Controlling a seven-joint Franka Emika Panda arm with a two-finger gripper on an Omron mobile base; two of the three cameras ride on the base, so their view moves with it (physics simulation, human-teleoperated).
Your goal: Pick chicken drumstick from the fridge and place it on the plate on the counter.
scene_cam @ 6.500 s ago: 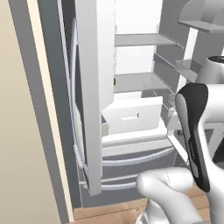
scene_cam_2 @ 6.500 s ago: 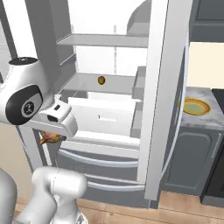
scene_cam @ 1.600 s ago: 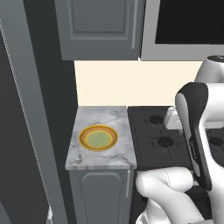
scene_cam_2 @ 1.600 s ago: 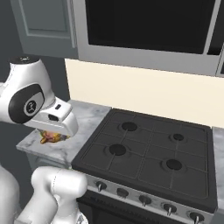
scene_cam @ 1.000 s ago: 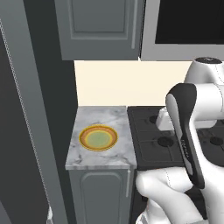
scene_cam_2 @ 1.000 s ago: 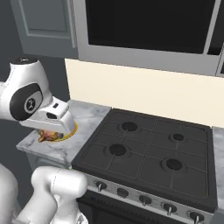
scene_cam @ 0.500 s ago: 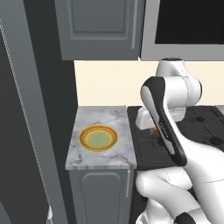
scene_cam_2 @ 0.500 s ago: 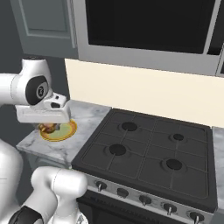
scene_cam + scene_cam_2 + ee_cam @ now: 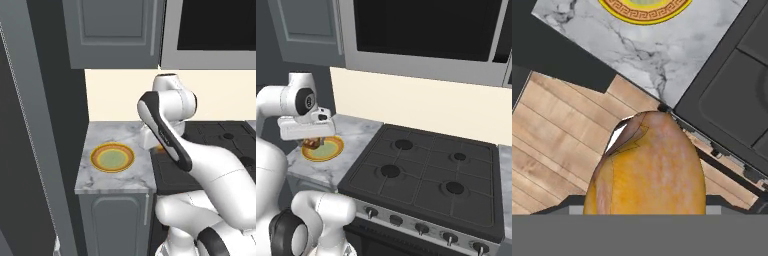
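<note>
My gripper (image 9: 313, 143) is shut on the chicken drumstick (image 9: 648, 170), a brown-orange lump that covers the fingertips in the hand view. A bit of the drumstick (image 9: 160, 147) shows under the white hand in the left base view, above the counter's right edge where it meets the stovetop. The plate (image 9: 112, 157), with orange-yellow rim and pale green centre, lies bare on the marble counter (image 9: 120, 134) to the left of the hand. In the right base view the drumstick (image 9: 310, 144) hangs in front of the far-left rim of the plate (image 9: 326, 148). The fridge's grey side (image 9: 30, 150) rises left of the counter.
A black stovetop (image 9: 426, 170) with several burners adjoins the counter on the right. Grey wall cabinets (image 9: 115, 30) and a dark microwave (image 9: 426, 25) hang overhead. A cream wall backs the counter. Wooden floor (image 9: 552, 130) lies below the counter's front edge.
The base has driven from the open fridge to the counter and stove. In the last second the arm swung left, carrying the drumstick from over the stove to the counter beside the plate.
</note>
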